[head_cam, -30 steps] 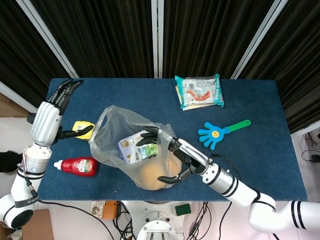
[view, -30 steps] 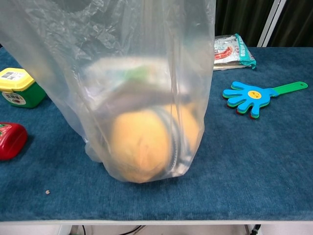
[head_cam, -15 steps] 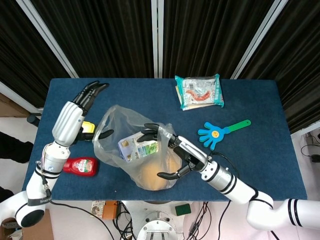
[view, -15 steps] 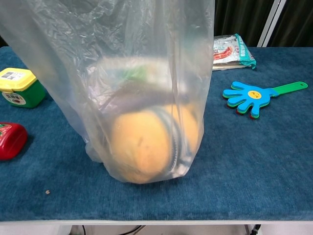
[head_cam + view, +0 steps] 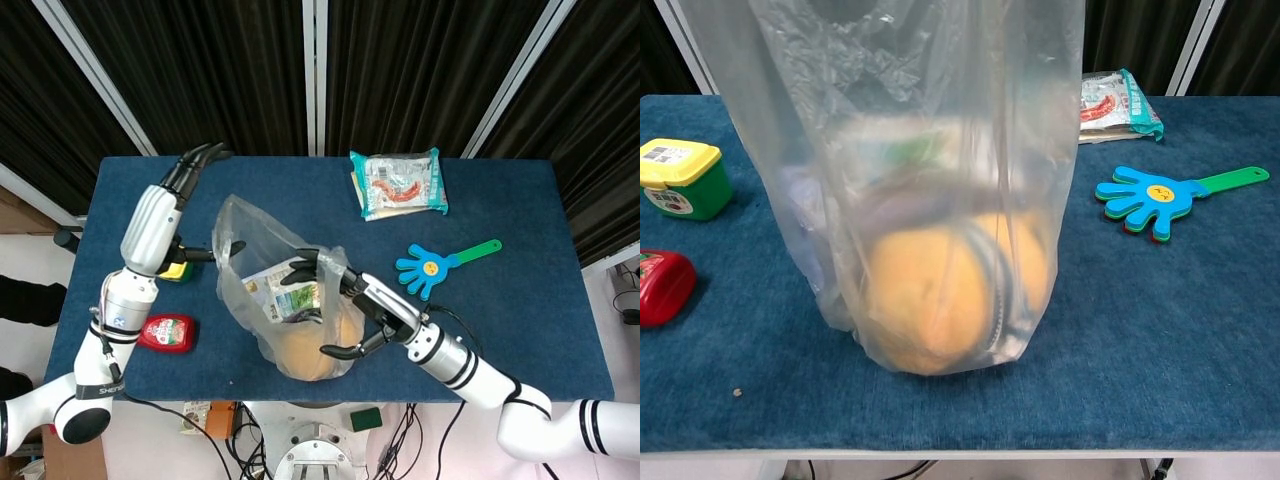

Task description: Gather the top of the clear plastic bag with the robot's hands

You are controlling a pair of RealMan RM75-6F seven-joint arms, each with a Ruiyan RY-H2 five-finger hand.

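The clear plastic bag stands mid-table with its top gaping; inside lie a round orange item and a green-and-white packet. In the chest view the bag fills the middle, the orange item at its bottom. My left hand is at the bag's left side, fingers straight and pointing away from me, thumb tip inside the bag's mouth. My right hand is spread wide against the bag's right side, fingers by the rim, thumb low. Neither hand grips anything.
A green tub with a yellow lid sits partly behind my left hand, a red sauce bottle nearer the front left edge. A snack packet lies at the back right, a blue hand-shaped clapper right of the bag.
My left hand has swung in from the table's left edge to the bag and pushed its left side inward, making the bag narrower. My right hand has barely moved.
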